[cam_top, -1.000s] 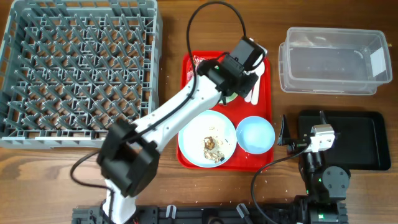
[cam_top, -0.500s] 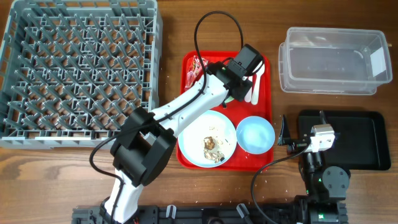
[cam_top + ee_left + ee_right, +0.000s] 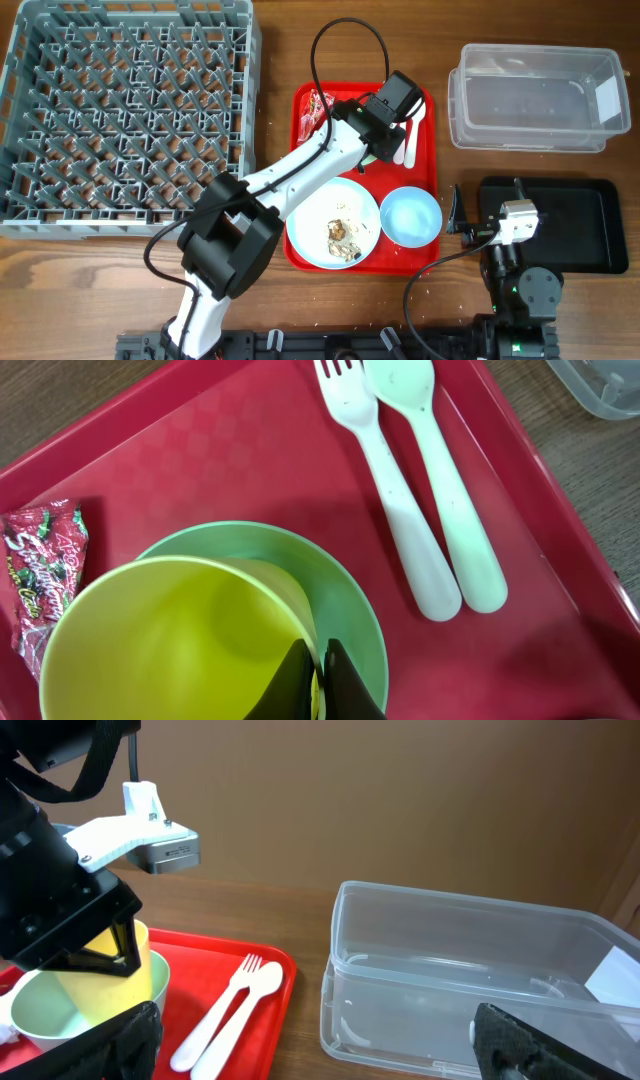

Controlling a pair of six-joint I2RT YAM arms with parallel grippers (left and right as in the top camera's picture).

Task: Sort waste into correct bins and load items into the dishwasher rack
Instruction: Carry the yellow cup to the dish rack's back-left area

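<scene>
A wooden table (image 3: 275,60) of warm brown, streaked grain fills the overhead view from edge to edge, evenly lit, with only soft, short shadows on its surface. From low on the right side, a plain matte brown wall (image 3: 400,800) rises just behind the table's far edge, shading darker toward its right end.

two bowls (image 3: 352,605) (image 3: 411,216), one plate (image 3: 308,222), one cup (image 3: 170,645); one fork (image 3: 385,490), one spoon (image 3: 445,500)
</scene>
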